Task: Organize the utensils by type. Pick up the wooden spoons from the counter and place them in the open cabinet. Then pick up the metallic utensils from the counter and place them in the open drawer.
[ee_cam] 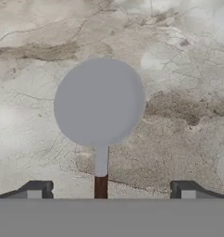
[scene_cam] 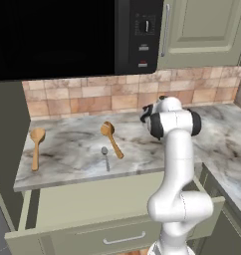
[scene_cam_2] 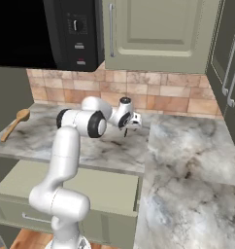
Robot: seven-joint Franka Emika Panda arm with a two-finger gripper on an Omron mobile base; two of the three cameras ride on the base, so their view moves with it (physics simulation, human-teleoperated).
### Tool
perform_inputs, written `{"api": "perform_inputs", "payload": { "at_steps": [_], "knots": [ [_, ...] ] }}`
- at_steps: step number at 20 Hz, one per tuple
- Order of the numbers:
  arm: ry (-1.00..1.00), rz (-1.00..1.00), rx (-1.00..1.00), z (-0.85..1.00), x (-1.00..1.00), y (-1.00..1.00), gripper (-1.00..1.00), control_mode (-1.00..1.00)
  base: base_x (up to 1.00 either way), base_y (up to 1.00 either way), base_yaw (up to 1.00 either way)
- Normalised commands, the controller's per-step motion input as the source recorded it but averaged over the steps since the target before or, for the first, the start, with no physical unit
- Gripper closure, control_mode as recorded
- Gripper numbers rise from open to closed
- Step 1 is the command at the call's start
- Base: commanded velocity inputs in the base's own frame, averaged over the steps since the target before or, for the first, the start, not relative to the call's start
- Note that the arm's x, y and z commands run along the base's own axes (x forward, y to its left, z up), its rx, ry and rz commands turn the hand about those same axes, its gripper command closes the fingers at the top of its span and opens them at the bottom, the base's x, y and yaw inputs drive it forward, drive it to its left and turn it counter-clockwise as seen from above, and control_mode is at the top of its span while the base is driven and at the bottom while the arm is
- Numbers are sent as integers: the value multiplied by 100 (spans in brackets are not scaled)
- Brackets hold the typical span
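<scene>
Two wooden spoons lie on the marbled counter (scene_cam: 72, 149), one at the left (scene_cam: 37, 144) and one further right (scene_cam: 111, 139). The small metal spoon (scene_cam: 105, 157) lies between them near the front edge. My gripper (scene_cam_2: 129, 127) hangs open over the counter, to the right of the spoons and holding nothing. In the hand view its fingertips (ee_cam: 37, 190) stand wide apart around a flat grey round-headed thing (ee_cam: 100, 104) with a dark brown stem; I cannot tell what it is. The drawer (scene_cam: 92, 204) stands pulled out below the counter. The cabinet (scene_cam: 202, 25) hangs right of the microwave.
The black microwave (scene_cam: 67, 35) hangs over the spoons, leaving little height above them. A brown-tile backsplash (scene_cam: 117, 97) closes the back. The counter turns a corner and runs forward on the right (scene_cam_2: 187, 165). Tall dark cabinets (scene_cam_2: 228, 58) stand at the far right.
</scene>
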Motion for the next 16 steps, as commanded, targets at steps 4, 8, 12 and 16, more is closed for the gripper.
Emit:
{"api": "perform_inputs", "payload": {
  "at_steps": [4, 8, 12, 16],
  "knots": [
    [7, 0, 2, -43, 24, 0, -100, -100, 0, 0, 0],
    [7, 0, 0, -47, 6, 1, 100, -100, 0, 0, 0],
    [3, -1, -1, -65, -2, 26, 100, -100, 0, 0, 0],
    [0, -6, -3, -73, -23, 51, 100, -100, 0, 0, 0]
  ]
}}
